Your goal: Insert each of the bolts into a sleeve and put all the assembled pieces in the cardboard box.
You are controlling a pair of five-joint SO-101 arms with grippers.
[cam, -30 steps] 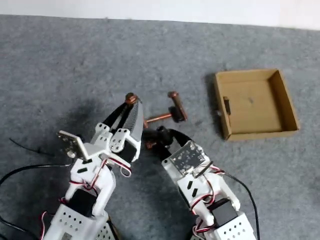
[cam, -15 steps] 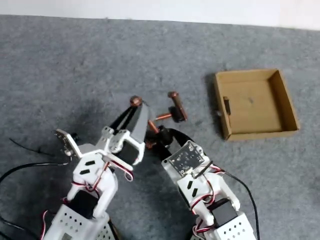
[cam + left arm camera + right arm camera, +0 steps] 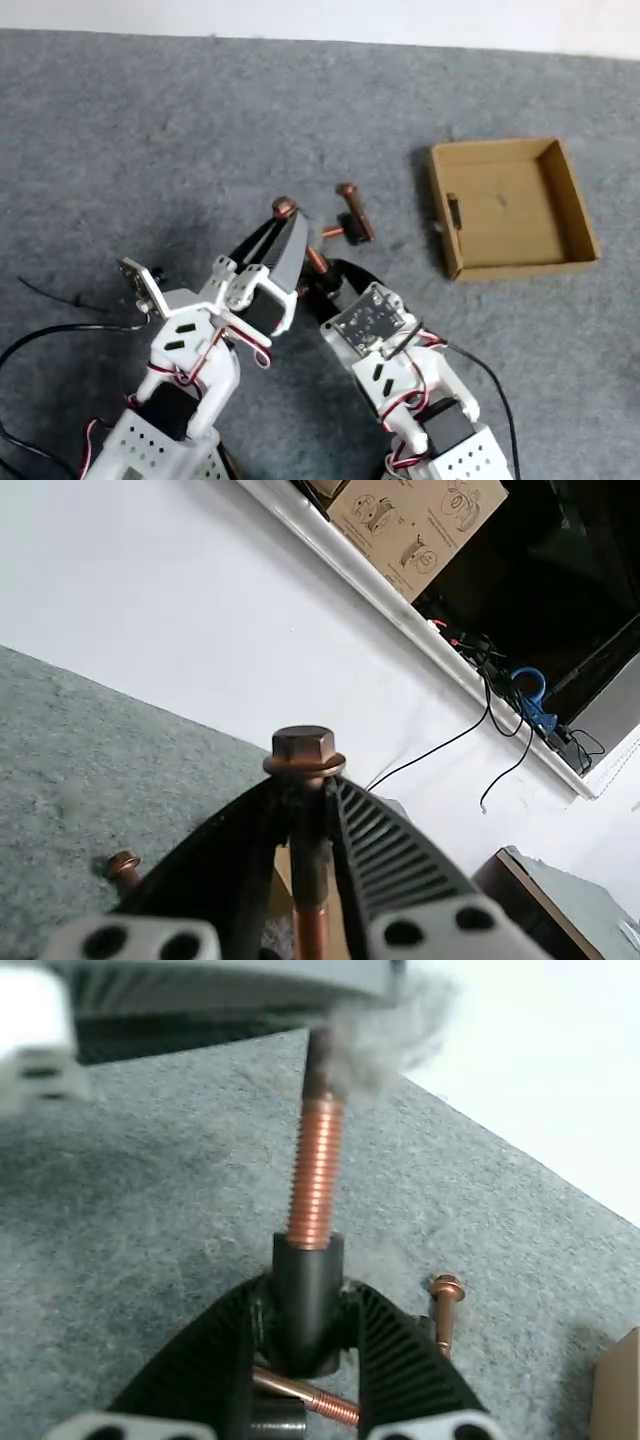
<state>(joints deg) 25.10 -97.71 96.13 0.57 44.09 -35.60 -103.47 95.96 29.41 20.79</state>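
On the left of the high view, the left gripper [image 3: 281, 226] is clamped narrowly on a copper bolt [image 3: 300, 236] just under its hex head. This leaves the threaded shank free beyond the jaws, slanting toward the other arm. The left wrist view shows the head sitting just above the tips, a grip that leaves most of the thread free to be fed forward. In the middle, the right gripper [image 3: 322, 280] is closed around a black sleeve [image 3: 305, 1300], held with its bore facing the oncoming thread. In the right wrist view the bolt's tip sits at or just inside the sleeve's mouth, so the insertion looks under way, with the two arms acting as a vice and a driver. Just beyond the grippers, two loose bolts [image 3: 350, 208] lie close together on the grey carpet [image 3: 150, 130] with a dark piece by them. I cannot tell whether that piece is a sleeve already fitted. Farther right and well apart, the cardboard box [image 3: 490, 148] sits open side up to receive finished pieces, and one seems to be in it already.
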